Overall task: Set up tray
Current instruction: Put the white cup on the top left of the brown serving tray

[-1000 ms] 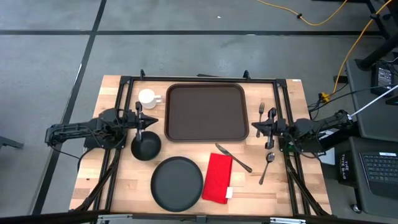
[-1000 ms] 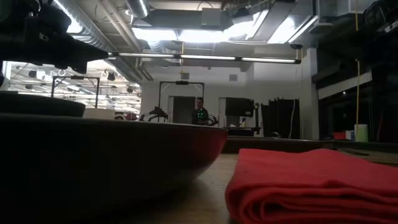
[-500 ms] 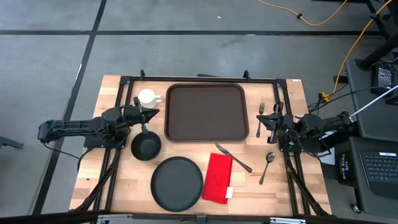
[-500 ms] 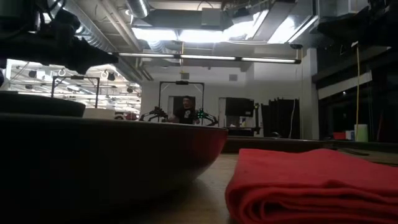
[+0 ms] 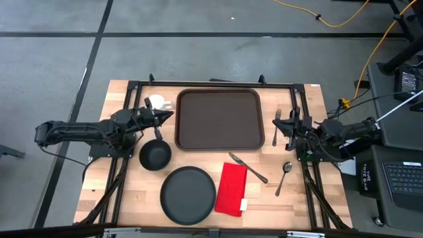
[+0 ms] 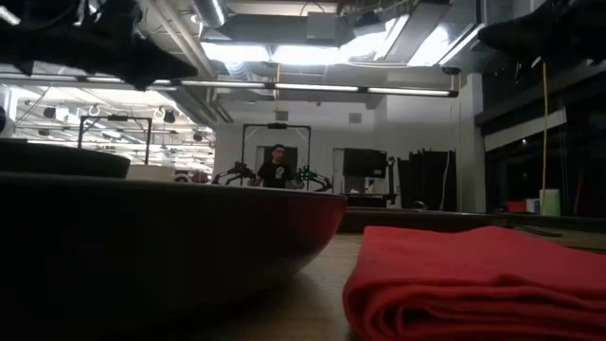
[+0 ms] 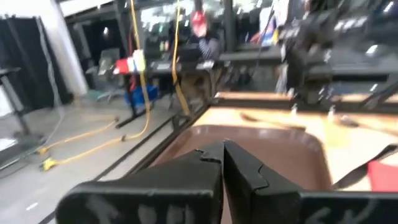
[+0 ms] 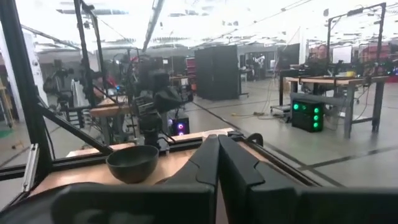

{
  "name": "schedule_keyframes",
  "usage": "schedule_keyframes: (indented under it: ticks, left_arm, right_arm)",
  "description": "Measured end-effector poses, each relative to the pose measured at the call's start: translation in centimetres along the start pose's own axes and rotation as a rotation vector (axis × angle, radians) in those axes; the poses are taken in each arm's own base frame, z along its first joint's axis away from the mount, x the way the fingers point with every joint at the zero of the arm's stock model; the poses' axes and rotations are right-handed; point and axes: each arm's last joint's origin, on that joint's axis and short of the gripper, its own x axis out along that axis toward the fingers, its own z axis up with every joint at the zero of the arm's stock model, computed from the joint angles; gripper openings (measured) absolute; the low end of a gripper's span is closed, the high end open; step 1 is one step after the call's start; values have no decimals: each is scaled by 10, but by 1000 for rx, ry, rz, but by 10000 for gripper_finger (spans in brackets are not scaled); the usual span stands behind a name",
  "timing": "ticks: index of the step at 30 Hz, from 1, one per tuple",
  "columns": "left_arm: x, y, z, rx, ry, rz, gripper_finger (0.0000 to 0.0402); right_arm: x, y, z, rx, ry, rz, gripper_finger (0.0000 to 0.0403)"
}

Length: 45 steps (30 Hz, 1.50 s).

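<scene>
- High view: the dark brown tray (image 5: 219,119) lies empty at the table's far middle. The left gripper (image 5: 166,114), fingers pressed together, sits just beside the tray's left edge. The right gripper (image 5: 280,129), fingers likewise together, sits just off its right edge, by a fork (image 5: 277,123).
- Low view: a black plate (image 6: 161,246) and red napkin (image 6: 473,275) fill the foreground.
- Left wrist view: closed fingers point over the tray (image 7: 280,155).
- Right wrist view: closed fingers point to the right of a dark bowl (image 8: 132,163).

One tray (image 5: 217,119), plate (image 5: 188,195), bowl (image 5: 154,156), napkin (image 5: 231,189)
</scene>
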Motion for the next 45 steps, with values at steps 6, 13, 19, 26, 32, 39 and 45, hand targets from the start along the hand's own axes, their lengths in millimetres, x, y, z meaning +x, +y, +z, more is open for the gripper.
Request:
schedule_keyframes:
  ticks: [6,13,19,26,32,39,45]
  left_arm:
    - [14,-2,21,11,121,-1,1]
    - [29,-5,36,2,237,-5,2]
    - [32,-4,48,-51,348,15,2]
    - [42,-4,56,22,394,63,18]
    - [54,5,54,41,433,158,50]
    - [62,8,46,55,482,153,105]
    - [63,6,44,52,493,120,160]
  right_arm:
    - [19,12,15,-195,89,75,13]
    - [40,20,2,-280,230,-28,13]
    - [54,19,-6,-296,258,-75,13]
    - [61,10,-9,-294,275,-132,13]
    - [63,7,-11,-274,286,-105,13]
    - [64,7,-11,-258,284,-51,13]
    - [64,7,-11,-233,283,-55,13]
